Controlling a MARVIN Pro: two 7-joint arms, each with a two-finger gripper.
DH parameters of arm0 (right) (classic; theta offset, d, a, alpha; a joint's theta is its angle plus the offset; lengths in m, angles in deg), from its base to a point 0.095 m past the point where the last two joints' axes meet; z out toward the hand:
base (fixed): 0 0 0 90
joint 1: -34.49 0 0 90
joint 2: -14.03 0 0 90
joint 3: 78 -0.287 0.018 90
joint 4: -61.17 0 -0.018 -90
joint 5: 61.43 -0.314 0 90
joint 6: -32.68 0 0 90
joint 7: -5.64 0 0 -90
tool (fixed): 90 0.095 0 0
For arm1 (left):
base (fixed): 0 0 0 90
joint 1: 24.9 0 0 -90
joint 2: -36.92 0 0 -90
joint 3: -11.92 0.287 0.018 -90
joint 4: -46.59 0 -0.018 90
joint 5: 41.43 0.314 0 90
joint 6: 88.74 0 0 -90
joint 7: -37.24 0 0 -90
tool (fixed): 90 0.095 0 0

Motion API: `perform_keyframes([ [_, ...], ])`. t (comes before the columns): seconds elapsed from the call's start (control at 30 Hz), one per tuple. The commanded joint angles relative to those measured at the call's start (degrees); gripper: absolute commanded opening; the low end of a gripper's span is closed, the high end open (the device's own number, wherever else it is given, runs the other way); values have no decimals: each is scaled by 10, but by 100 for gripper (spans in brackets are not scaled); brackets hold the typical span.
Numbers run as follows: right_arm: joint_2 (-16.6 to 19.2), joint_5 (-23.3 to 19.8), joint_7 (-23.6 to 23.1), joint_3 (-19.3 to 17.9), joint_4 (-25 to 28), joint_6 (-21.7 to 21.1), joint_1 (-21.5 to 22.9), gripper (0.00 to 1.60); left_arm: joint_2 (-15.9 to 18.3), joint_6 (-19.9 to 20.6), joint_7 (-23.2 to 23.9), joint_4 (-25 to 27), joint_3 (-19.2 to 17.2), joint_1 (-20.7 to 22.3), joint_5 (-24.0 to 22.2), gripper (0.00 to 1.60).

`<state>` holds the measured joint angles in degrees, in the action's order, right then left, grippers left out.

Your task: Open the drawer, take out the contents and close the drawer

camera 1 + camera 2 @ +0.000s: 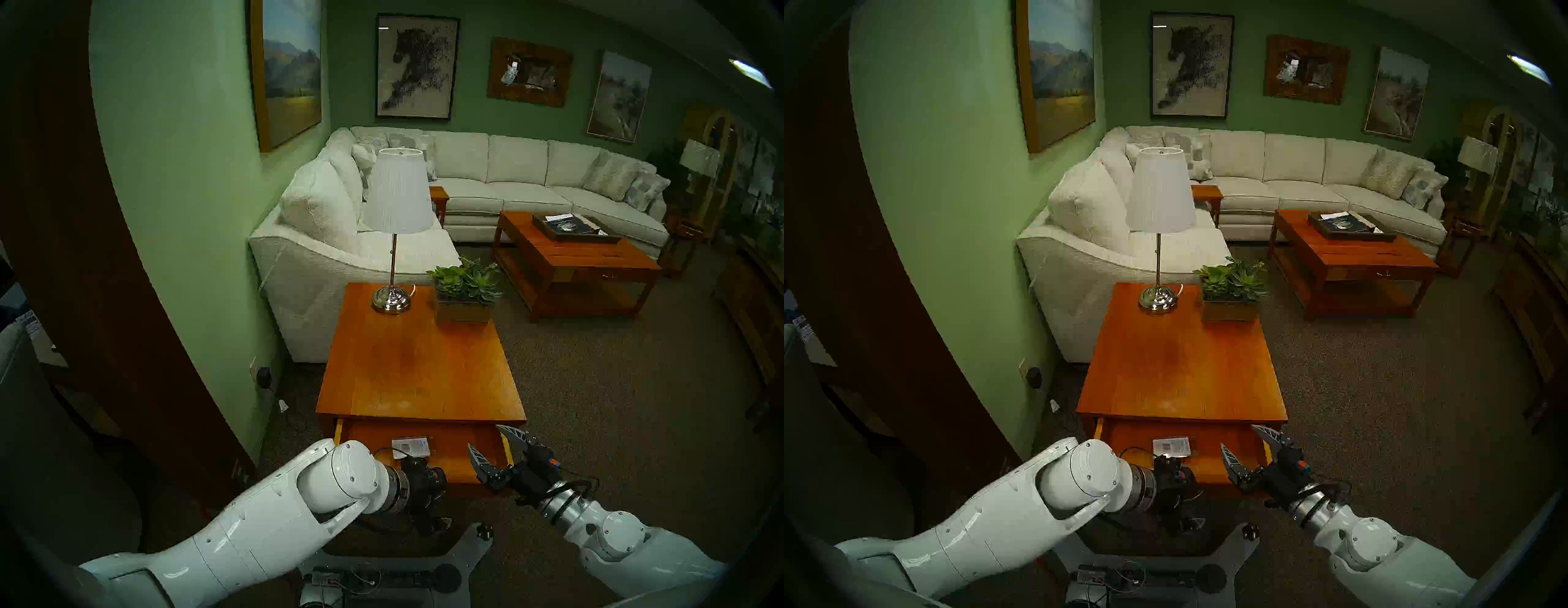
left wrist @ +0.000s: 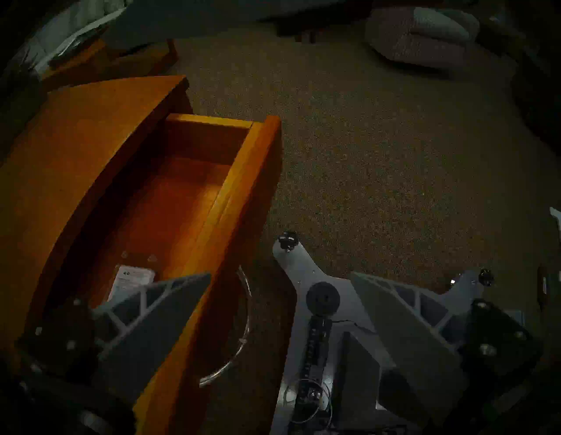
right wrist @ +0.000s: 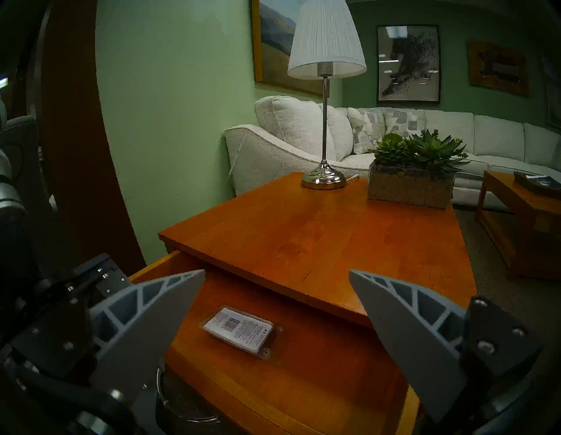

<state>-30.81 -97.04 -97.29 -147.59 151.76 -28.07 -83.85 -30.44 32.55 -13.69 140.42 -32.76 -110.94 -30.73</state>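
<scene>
The cream sectional sofa (image 1: pixel 500 178) fills the back of the room, with a larger coffee table (image 1: pixel 577 259) in front of it. Nearer stands the small end table, its worktop (image 1: pixel 415 365) carrying a lamp (image 1: pixel 396 229) and a planter of succulents (image 1: pixel 464 293).

Below the worktop's near edge the drawer (image 1: pixel 454 450) stands pulled out, so the opening step looks done. Its curved metal handle (image 2: pixel 239 334) hangs on the front panel, free of both claws.

The right claw (image 1: pixel 496 450) is spread wide and empty, hovering over the right end of the open drawer and pointing toward its inside. The left claw (image 2: pixel 279 309) is also spread and holds nothing; in its wrist view one finger sits over the drawer's interior and the other outside the front panel, above the robot's base (image 2: pixel 315 282).

The contents, a flat clear packet with a white barcode label (image 3: pixel 239 329), lies on the drawer floor toward the left-centre, untouched and apart from either claw.

The step in hand appears to be taking the packet out. The packet is thin and lies flush on the wood, so the next move likely calls for bringing a claw down over it with fingertips on opposite edges, or catching its raised plastic rim. The worktop overhang leaves limited room above.
</scene>
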Motion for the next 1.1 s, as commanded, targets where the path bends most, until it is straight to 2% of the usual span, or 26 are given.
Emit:
perform_keyframes([
  [0.0, 1, -1, 0, -5, 13, 4, 5, 160, -55, 23, -27, -48, -23, 30, -7, 160],
  [0.17, 0, -1, 0, -5, 12, 4, 6, 160, -87, 43, -34, -87, -47, 54, -25, 160],
  [0.5, 0, -1, 0, -5, 11, 4, 6, 160, -115, 84, -8, -111, -87, 91, -67, 160],
  [0.7, 1, -1, 0, -5, 12, 4, 5, 160, -133, 97, -22, -142, -97, 105, -64, 160],
  [0.87, 1, -1, 0, -5, 13, 4, 5, 160, -152, 100, -54, -168, -101, 109, -52, 160],
  [1.07, 1, -1, 0, -5, 13, 4, 5, 160, -160, 99, -71, -188, -94, 118, -47, 160],
])
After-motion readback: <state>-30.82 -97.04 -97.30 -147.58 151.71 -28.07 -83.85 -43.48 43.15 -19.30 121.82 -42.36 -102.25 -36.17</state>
